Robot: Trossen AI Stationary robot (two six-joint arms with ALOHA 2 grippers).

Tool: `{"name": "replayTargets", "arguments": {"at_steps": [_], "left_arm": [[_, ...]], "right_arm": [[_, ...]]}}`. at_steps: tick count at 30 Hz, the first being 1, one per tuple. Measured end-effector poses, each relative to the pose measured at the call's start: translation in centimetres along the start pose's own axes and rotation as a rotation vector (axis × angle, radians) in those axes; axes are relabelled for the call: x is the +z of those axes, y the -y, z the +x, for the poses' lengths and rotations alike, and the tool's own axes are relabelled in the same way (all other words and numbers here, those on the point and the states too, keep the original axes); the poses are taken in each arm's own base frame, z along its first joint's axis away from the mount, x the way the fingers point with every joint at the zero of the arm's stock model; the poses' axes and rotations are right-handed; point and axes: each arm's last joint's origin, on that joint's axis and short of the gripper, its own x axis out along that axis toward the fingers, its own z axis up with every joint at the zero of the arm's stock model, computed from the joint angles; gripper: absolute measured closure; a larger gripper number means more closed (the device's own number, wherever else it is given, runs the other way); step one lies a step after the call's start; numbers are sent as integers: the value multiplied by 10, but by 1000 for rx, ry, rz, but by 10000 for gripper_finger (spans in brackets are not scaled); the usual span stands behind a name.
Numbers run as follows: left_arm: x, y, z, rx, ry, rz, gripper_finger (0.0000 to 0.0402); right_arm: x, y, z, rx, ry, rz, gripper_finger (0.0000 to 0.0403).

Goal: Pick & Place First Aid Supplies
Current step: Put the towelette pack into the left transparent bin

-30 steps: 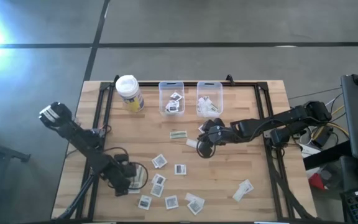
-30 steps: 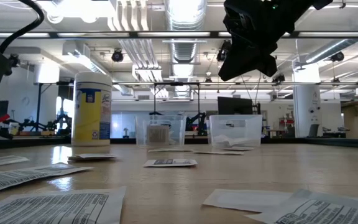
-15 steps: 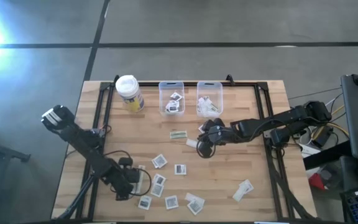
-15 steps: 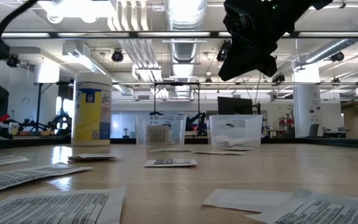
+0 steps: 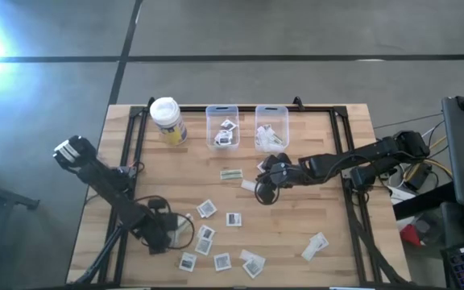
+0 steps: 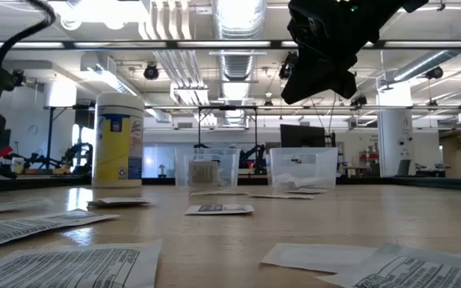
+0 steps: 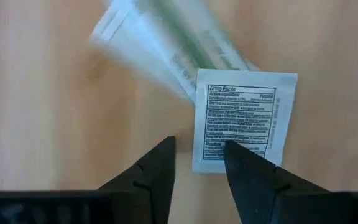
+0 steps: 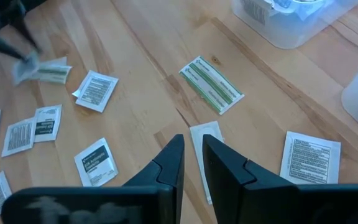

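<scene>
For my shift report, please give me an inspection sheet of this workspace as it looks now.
Surface: wooden table, no spills seen.
Job's things: white packets scattered at the near middle; one greenish strip below the bins; more packets inside both clear bins.
Clutter: yellow container with a white lid, at the far left.
Grippers: left gripper low over a square packet, fingers apart; right gripper above a narrow strip, holding nothing.
Cables: loose loops beside the table's right edge.
Surroundings: grey floor, open hall beyond.
</scene>
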Motion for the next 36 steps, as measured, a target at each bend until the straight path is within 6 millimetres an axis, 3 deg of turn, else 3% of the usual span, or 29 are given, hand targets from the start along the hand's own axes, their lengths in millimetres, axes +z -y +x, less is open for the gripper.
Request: {"name": "replayTargets", "arguments": {"at_steps": [6, 19, 26, 36], "left_arm": [[-3, -4, 0, 18, -27, 2, 287], [-4, -4, 0, 15, -29, 43, 394], [-4, -5, -5, -7, -14, 41, 400], [-2, -10, -46, -123, 151, 20, 401]], "right_arm": [[0, 0, 0, 1, 0, 2, 346], [0, 0, 0, 3, 2, 3, 346], [0, 0, 0, 6, 0, 3, 346], [-6, -11, -5, 42, -5, -27, 346]]}}
